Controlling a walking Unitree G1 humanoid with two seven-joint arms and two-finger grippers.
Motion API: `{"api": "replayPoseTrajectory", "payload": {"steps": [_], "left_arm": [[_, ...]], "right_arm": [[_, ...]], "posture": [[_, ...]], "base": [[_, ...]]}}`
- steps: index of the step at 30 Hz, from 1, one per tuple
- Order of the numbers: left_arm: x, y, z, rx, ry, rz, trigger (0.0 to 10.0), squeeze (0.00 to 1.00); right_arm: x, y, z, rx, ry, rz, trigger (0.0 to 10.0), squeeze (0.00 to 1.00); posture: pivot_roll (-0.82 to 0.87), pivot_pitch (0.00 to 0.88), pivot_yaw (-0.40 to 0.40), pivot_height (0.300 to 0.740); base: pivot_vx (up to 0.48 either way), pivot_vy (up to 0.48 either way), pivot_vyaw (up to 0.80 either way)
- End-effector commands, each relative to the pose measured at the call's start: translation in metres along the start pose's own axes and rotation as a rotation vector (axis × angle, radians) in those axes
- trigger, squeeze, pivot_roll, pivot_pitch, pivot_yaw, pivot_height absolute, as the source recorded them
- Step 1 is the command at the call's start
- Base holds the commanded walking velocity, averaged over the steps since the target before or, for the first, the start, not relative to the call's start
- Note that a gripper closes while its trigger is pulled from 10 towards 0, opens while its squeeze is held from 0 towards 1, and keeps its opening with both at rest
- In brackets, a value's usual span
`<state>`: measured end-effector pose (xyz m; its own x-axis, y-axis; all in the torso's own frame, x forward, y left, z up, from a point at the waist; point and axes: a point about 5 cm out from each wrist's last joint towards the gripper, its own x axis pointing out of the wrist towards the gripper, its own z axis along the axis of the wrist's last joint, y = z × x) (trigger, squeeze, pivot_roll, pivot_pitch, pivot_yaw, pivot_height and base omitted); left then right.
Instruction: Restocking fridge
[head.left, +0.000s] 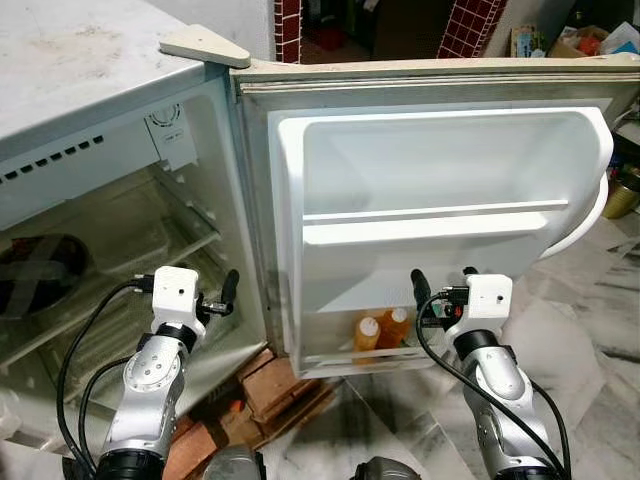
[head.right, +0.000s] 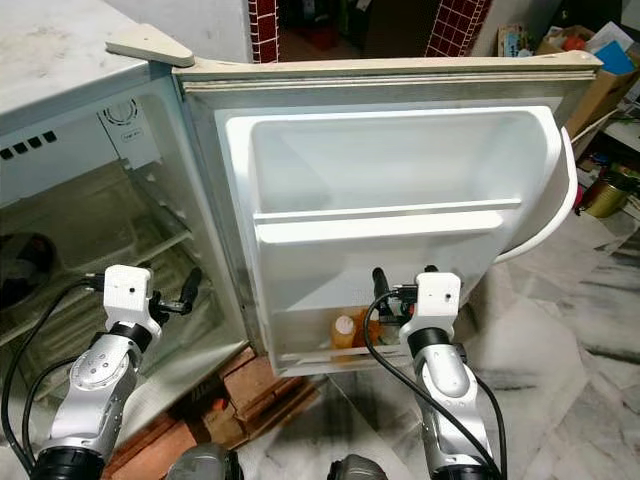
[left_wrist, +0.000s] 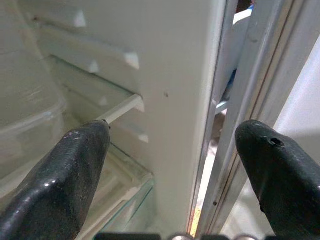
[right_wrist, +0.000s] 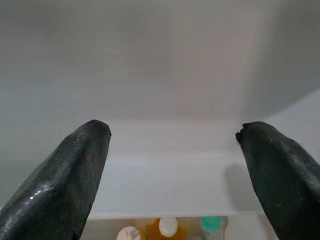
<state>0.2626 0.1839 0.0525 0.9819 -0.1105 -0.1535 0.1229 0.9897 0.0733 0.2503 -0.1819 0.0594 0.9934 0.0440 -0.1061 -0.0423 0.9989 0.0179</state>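
Left eye view shows a small fridge (head.left: 120, 190) standing open, its door (head.left: 440, 220) swung wide toward the robot's right. The left gripper (head.left: 218, 300) is raised at the front edge of the cabinet, close to the hinge side; just beyond it lie the clear interior shelves (head.left: 130, 240), and further to its left a dark rounded object (head.left: 35, 275) rests inside, too blurred to identify. In the left wrist view the two black fingers (left_wrist: 65, 180) stand well apart with nothing between them, pointing at the cabinet's side wall (left_wrist: 175, 100) and the shelf edge. Below the left gripper, reddish bricks (head.left: 275, 385) sit on the floor under the fridge corner. To the right, the right gripper (head.left: 443, 290) hovers in front of the lower part of the door's inner liner, beneath the white door shelf (head.left: 430, 225). Its fingers (right_wrist: 65, 185) are likewise spread wide and hold nothing. Just below and beyond the right gripper, in the bottom door rack (head.left: 365, 355), stand the bottles (head.left: 382, 330): two orange ones with pale caps, and the right wrist view also shows a green-capped one (right_wrist: 211, 223) beside them. Marble-patterned floor (head.left: 590, 330) spreads out to the right of the right gripper.
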Motion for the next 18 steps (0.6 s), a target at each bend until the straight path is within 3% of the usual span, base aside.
{"api": "replayPoseTrajectory", "payload": {"steps": [1,5,13,18], "left_arm": [[0.001,0.001,-0.001,0.010,0.012,-0.001,10.0,0.00],[0.001,0.002,-0.001,0.018,0.012,0.003,10.0,0.00],[0.005,-0.002,-0.001,0.036,0.019,-0.013,10.0,0.00],[0.008,-0.001,0.001,0.045,0.014,-0.042,10.0,0.00]], "right_arm": [[-0.001,-0.002,-0.003,0.001,0.022,-0.012,10.0,0.00],[0.000,-0.001,-0.004,0.010,0.032,-0.014,10.0,0.00],[0.010,-0.002,0.001,-0.010,0.022,-0.037,10.0,0.00],[0.013,-0.004,0.001,-0.020,0.028,-0.061,10.0,0.00]], "posture": [[0.03,0.000,-0.038,0.740],[0.03,0.000,-0.030,0.740],[0.01,0.000,-0.010,0.740],[0.01,0.000,-0.008,0.740]], "base": [[-0.356,0.000,0.00],[-0.349,0.000,0.00],[-0.278,-0.366,0.00],[0.000,-0.463,0.00]]}}
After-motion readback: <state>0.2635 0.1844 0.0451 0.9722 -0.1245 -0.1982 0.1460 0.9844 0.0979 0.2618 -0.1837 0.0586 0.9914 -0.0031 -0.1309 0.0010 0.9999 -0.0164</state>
